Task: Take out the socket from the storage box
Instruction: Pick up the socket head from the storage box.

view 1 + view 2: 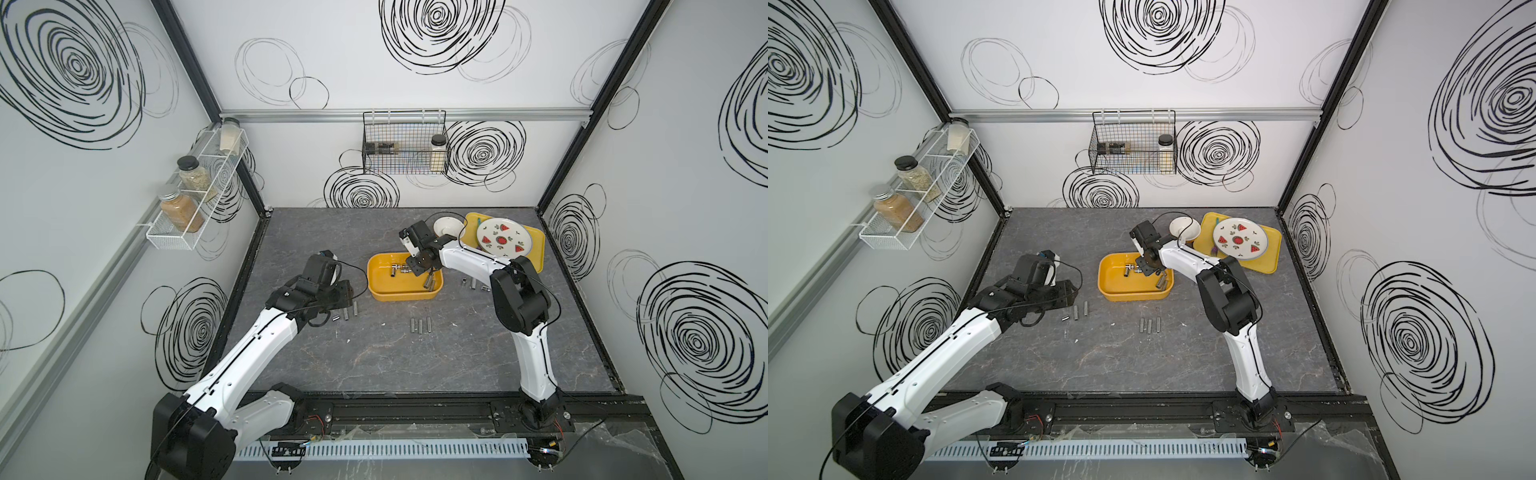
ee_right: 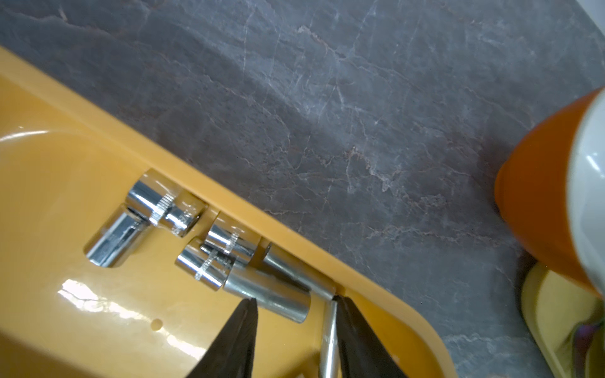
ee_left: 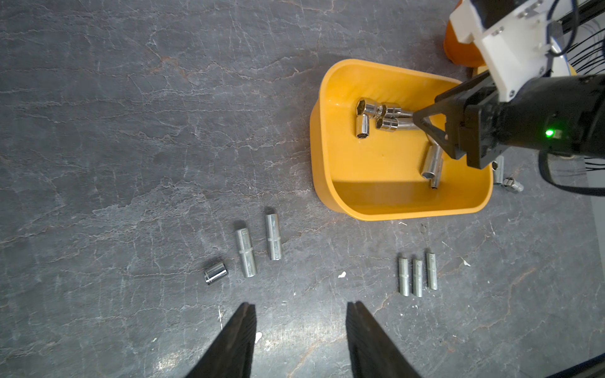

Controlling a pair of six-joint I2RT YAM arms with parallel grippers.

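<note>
Veined tabletop bears glossy storage box holding chrome sockets.

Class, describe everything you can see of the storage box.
The storage box is a deep yellow-orange tub, glossy plastic by its look, rectangular with rounded corners. It sits upright on the grey table, open-topped, holding loose metal sockets. The right hand reaches inside it, jaws apart.

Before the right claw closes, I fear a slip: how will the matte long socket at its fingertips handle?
Probably rigid, dense: the matte long socket looks like steel. On the glossy floor of the storage box, this smooth cylinder may roll or slip from the right claw. The chrome socket touching it might shift.
</note>
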